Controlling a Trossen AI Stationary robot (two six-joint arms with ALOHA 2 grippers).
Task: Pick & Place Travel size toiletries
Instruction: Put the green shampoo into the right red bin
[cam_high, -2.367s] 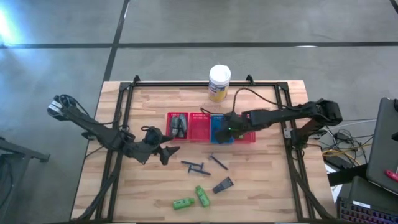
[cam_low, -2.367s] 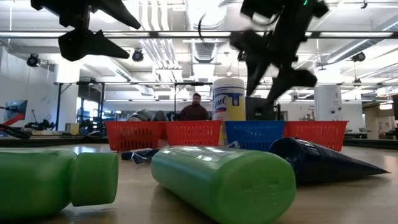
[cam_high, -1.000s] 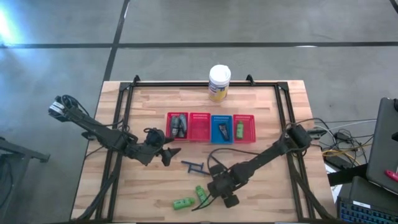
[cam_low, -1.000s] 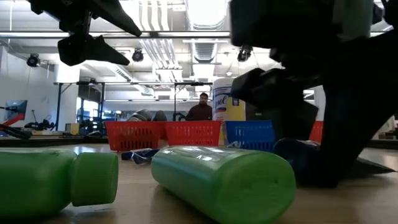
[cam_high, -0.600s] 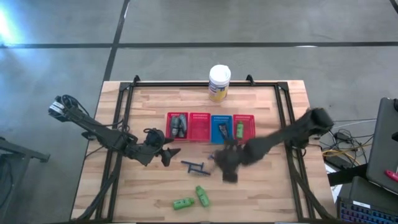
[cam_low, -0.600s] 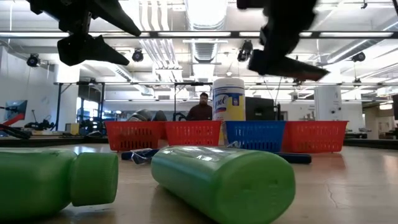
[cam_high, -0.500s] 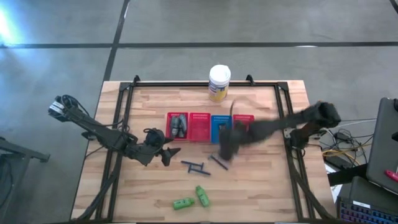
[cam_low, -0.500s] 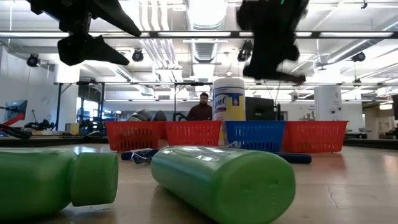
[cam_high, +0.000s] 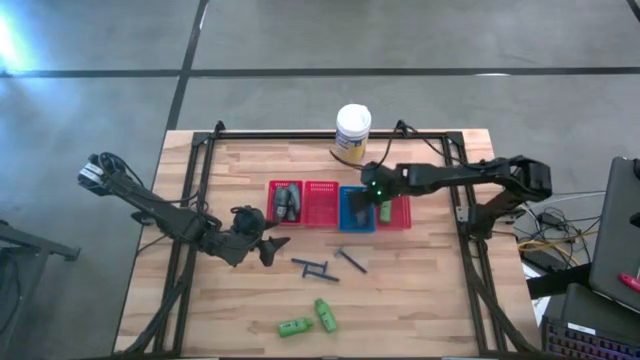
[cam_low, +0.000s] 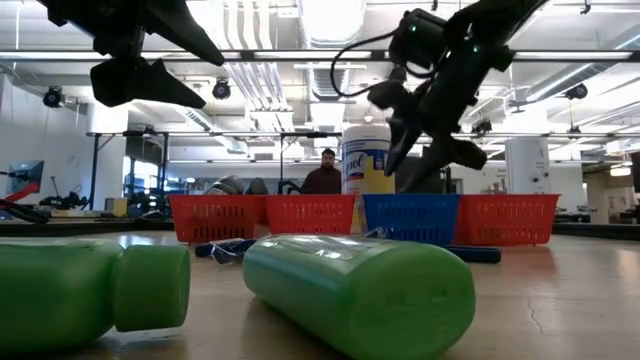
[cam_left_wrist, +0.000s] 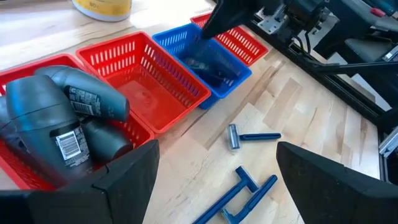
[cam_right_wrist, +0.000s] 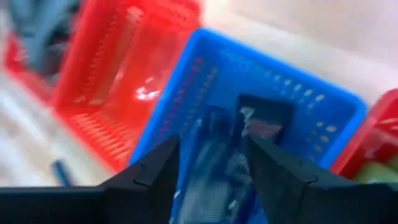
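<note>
Gone from the table's near side, the dark wedge tube (cam_right_wrist: 214, 155) now lies in the blue basket, below the open, empty fingers of the right gripper (cam_high: 368, 196). At nine o'clock, the left gripper (cam_high: 272, 246) hangs spread wide and empty, with two green bottles (cam_high: 307, 320) and blue sticks (cam_high: 318, 267) lying toward six o'clock.

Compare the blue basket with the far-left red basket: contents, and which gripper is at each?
The blue basket holds dark flat tubes; the far-left red basket holds grey oval tubes. The right gripper hangs over the blue basket with nothing between its fingers, while the left gripper, jaws wide, waits on the near side of the red one. Both are mesh baskets in the same row.
</note>
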